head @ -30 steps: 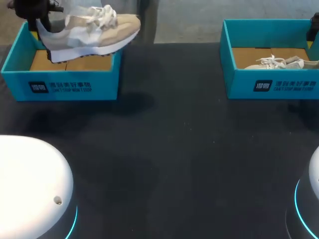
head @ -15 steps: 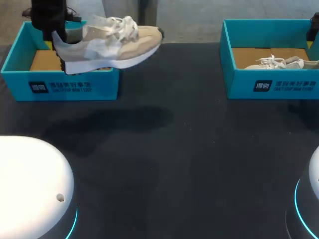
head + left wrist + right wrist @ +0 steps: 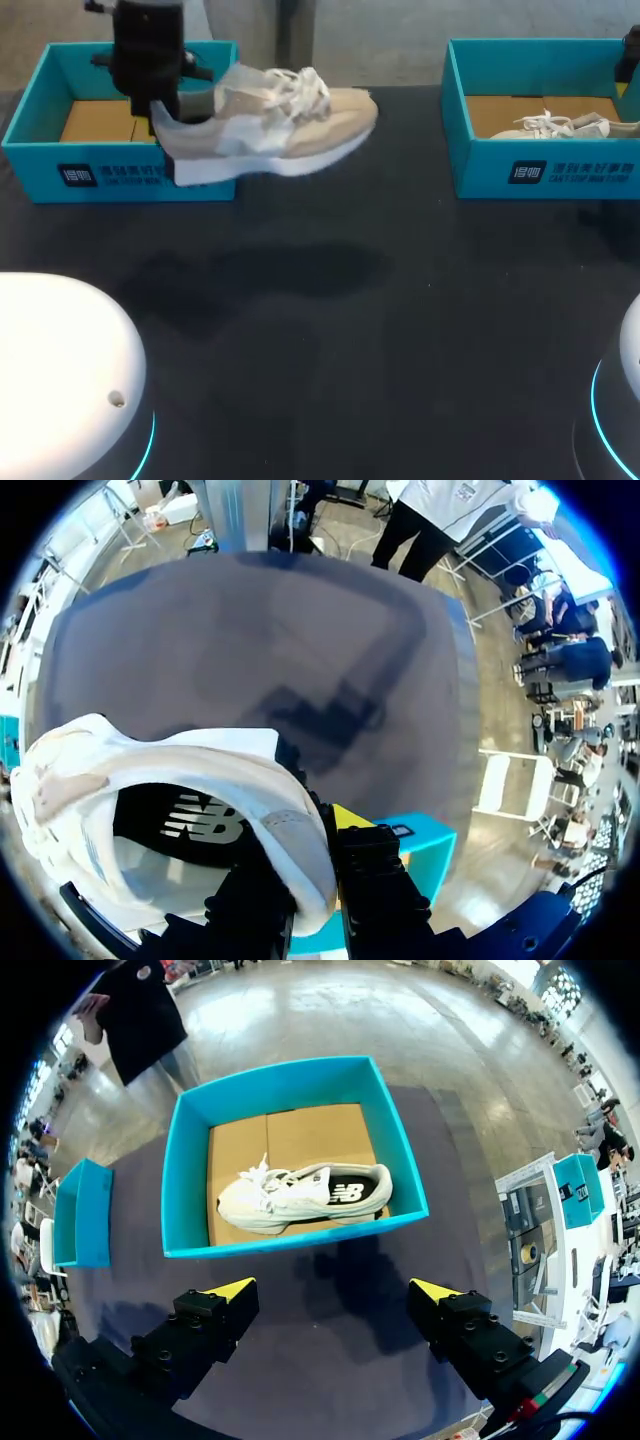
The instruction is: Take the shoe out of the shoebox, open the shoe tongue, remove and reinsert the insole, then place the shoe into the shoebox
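Over the black counter, left jaws grip a beige lace-up sneaker by its 9-o'clock heel; right jaws gape wide. Best set down level, sole first.

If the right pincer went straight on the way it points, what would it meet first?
The right pincer would probably meet the white lace-up shoe inside the teal cardboard shoebox, or its near wall; depth unclear.

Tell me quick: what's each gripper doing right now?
Left gripper: shut on the heel of the beige shoe, which is lifted off the table.
Right gripper: jaws open, holding nothing, short of the right shoebox.
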